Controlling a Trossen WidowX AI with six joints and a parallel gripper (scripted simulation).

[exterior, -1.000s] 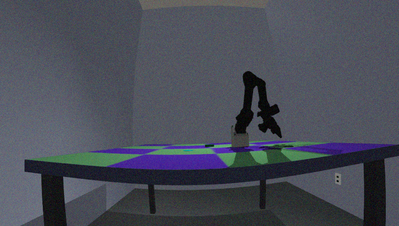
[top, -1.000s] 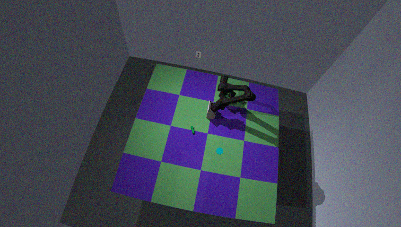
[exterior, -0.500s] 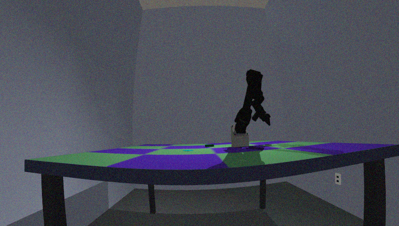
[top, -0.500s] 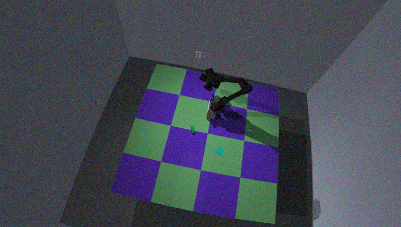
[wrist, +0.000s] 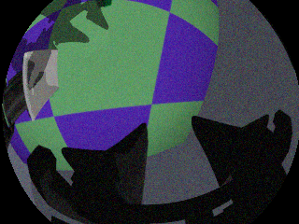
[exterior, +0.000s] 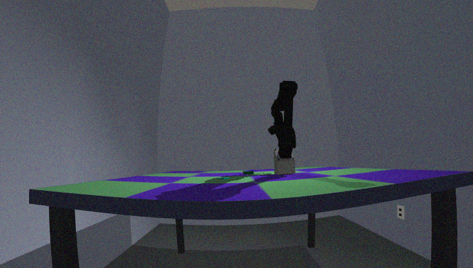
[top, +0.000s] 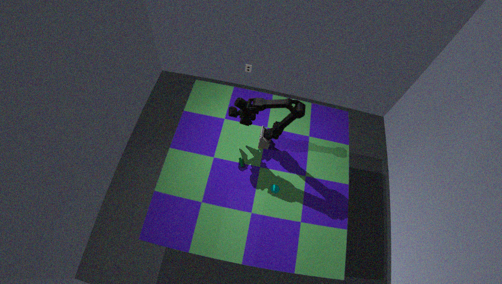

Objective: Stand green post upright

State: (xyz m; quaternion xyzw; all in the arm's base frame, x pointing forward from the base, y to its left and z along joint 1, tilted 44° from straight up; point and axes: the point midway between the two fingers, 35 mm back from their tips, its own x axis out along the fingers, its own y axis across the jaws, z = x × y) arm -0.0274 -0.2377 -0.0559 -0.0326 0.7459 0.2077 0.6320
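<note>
The dark green post [top: 241, 162] [exterior: 248, 172] lies on its side on the checkered table, near a border between green and purple squares. Its end just shows at the top edge of the wrist view [wrist: 106, 2]. The small cyan circle [top: 274, 188] [exterior: 225, 178] lies flat on a green square, mostly in the arm's shadow, to the right of and below the post in the top view. My gripper [wrist: 169, 123] is partly open, with nothing between its black fingertips. It hangs above the table, away from both post and circle.
The arm's pale base block [top: 263, 143] [exterior: 284, 166] [wrist: 50, 79] stands on the table [exterior: 199, 208]. The folded black arm [top: 273, 103] [exterior: 286, 99] rises from it and casts long shadows across the squares. A wall outlet [top: 248, 68] [exterior: 400, 212] is off the table.
</note>
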